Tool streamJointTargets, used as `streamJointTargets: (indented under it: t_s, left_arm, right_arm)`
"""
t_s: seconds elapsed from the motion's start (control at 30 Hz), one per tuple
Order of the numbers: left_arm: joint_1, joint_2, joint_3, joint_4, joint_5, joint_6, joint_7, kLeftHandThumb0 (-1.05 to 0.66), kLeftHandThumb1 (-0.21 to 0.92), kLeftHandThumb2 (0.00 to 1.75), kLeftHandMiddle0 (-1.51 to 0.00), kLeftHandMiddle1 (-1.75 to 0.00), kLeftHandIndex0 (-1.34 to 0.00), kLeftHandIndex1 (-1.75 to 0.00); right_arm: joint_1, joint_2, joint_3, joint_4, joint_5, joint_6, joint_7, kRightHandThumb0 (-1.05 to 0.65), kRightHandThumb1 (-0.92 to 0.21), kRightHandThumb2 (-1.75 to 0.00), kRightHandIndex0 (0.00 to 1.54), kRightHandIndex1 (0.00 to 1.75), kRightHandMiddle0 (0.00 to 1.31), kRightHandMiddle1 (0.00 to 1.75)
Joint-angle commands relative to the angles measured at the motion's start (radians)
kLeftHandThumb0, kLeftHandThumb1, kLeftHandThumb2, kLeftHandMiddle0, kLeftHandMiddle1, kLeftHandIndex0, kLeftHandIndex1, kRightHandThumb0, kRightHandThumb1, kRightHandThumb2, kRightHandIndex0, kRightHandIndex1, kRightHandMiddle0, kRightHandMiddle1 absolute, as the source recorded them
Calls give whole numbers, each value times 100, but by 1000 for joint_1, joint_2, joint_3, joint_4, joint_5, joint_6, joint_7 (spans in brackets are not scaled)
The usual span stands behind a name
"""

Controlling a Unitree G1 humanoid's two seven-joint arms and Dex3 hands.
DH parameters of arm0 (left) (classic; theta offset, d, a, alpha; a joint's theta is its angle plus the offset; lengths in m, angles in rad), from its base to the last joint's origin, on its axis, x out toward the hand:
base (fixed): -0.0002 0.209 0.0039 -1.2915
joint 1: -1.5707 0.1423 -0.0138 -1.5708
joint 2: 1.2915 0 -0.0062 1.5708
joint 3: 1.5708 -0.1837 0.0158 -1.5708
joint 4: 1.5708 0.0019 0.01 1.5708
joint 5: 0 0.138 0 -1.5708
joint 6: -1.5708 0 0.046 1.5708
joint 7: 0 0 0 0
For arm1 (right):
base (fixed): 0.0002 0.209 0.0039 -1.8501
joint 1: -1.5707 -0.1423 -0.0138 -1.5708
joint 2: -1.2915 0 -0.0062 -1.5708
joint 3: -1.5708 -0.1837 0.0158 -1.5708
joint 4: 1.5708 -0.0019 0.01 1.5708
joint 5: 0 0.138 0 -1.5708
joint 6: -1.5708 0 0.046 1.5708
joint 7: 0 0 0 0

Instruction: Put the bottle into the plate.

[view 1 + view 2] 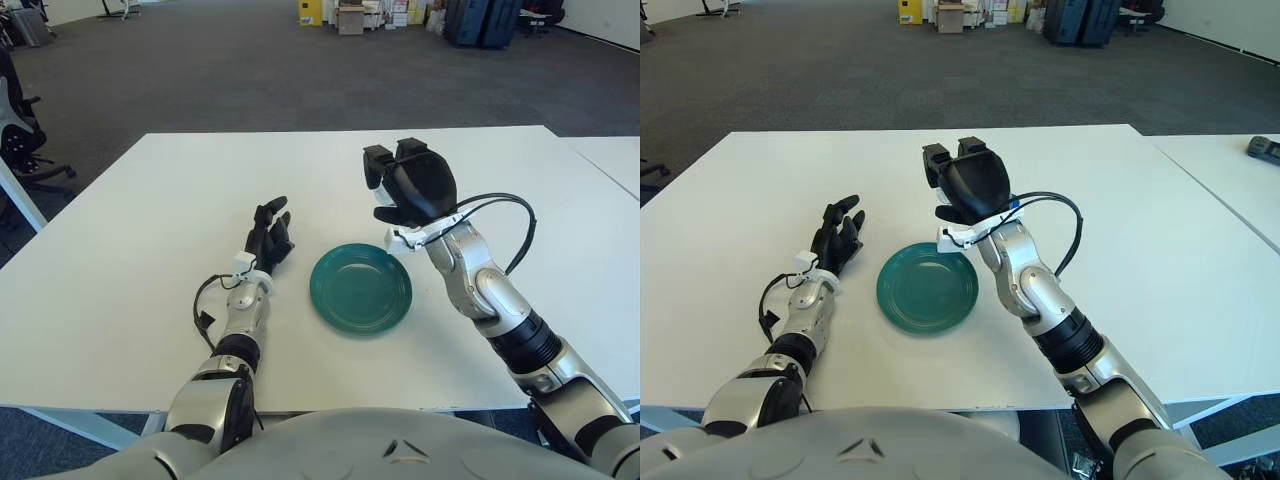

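White table point(120, 260) bears green round plate point(361, 289); bottle mostly hidden in right hand.

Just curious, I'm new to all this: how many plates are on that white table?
1. The green plate lies near the front of the table, between the left hand and the raised right hand.

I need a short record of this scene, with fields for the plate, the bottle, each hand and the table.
plate: round dark green plate, nothing in it
bottle: held in the right hand, mostly hidden by it
right hand: black three-finger right hand, raised beyond the plate's far right edge, back toward camera
left hand: black three-finger left hand, left of the plate, fingers relaxed
table: white table
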Motion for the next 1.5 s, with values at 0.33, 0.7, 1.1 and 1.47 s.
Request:
streamJointTargets:
  t_s: [0.33,0.7,1.1,1.47]
  left_arm:
    - [57,-15,10,42,-13,36,1,-84,92,99,-47,-3,0,-105]
    - [64,-14,5,33,-12,46,-15,-83,92,99,-45,-2,0,-100]
    - [87,-23,-3,-8,-8,70,-15,-84,92,101,-43,-1,0,-99]
    - [98,-23,-11,-41,9,93,17,-83,92,100,-45,-2,0,-103]
  right_arm:
    - [-8,16,6,-60,-92,-60,61,0,0,-167,86,172,61,175]
    - [9,47,-3,-63,-95,-84,58,0,-4,-164,82,175,59,175]
    - [32,80,7,-73,-95,-99,74,0,-4,-164,82,175,58,175]
    - [57,118,28,-66,-107,-100,53,0,-6,-162,81,174,56,175]
